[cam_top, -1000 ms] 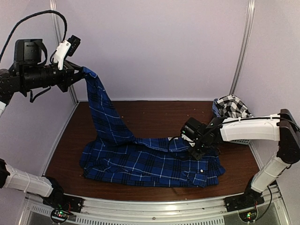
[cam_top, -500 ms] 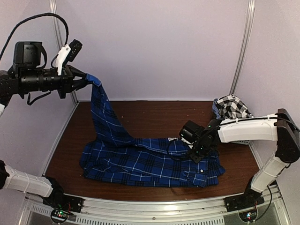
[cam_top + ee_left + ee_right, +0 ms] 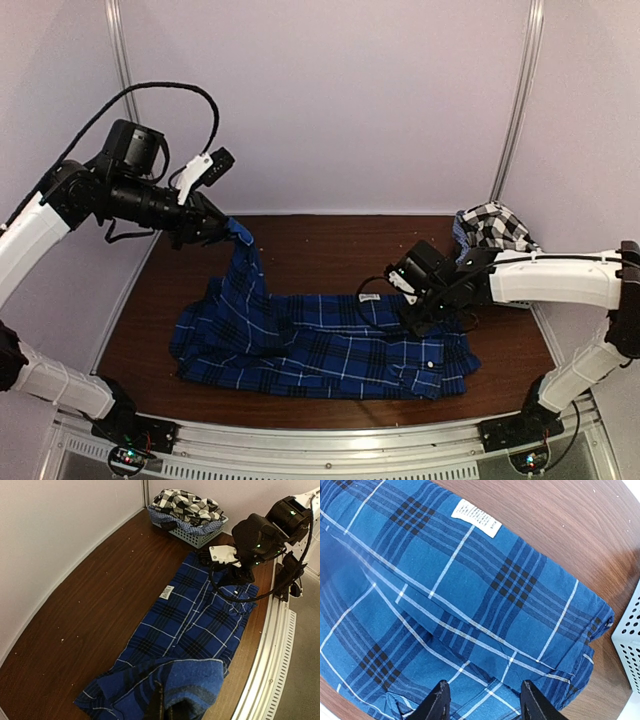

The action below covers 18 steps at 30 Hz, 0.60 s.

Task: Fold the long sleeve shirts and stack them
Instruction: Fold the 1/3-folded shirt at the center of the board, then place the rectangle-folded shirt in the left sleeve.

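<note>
Since one second ago: left arm swung down and inward from the upper left corner. The lifted part of the cloth came down with it and now stands lower over the surface (image 3: pixel 330 245). Right arm shifted slightly to the right, and its fingers went from nearly closed to parted.

Left fingers (image 3: pixel 222 226): clamped on a bunched edge of the blue plaid shirt (image 3: pixel 320 345), holding that part up off the surface at the left rear. Cloth drapes from the grip down to the rest of the garment. Left wrist view shows blue fabric pinched right at the fingertips.

Right fingers (image 3: pixel 415 320): apart, nothing between them, poised over the right end of the blue plaid shirt. Whether the tips touch the cloth cannot be told.

Blue plaid shirt: main body lies spread left to right across the near middle of the surface, with folds at the right end. White label (image 3: pixel 476 517) faces up near the far edge.

Black-and-white checked shirt (image 3: pixel 495 226): bunched in the pale mesh basket (image 3: pixel 200 534) at the far right corner, apart from the blue one.
</note>
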Tool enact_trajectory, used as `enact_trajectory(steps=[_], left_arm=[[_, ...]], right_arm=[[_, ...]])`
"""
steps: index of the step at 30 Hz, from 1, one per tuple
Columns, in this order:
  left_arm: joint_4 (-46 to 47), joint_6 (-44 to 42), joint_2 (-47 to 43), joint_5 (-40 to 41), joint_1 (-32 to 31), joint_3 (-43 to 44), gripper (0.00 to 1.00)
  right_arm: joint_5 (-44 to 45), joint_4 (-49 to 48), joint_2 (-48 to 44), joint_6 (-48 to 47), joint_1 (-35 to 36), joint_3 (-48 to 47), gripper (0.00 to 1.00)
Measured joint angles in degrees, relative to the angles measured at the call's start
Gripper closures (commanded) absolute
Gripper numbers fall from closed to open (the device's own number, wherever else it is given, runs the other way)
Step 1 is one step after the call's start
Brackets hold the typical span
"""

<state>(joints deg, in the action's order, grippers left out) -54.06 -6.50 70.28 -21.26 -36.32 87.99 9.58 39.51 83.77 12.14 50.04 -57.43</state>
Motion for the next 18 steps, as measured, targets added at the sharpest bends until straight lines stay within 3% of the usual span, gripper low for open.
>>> enact_trajectory(steps=[9,18], left_arm=[[3.4,2.6,7.3,0.3,-1.1,-4.1,1.0],[7.8,3.5,24.3,3.7,-9.2,-2.8,0.96]], right_arm=[[-0.9,-2.6,2.5,-0.3,-1.0,0.1,0.52],[-2.0,-5.7,1.9,0.1,-4.0,3.2,0.51]])
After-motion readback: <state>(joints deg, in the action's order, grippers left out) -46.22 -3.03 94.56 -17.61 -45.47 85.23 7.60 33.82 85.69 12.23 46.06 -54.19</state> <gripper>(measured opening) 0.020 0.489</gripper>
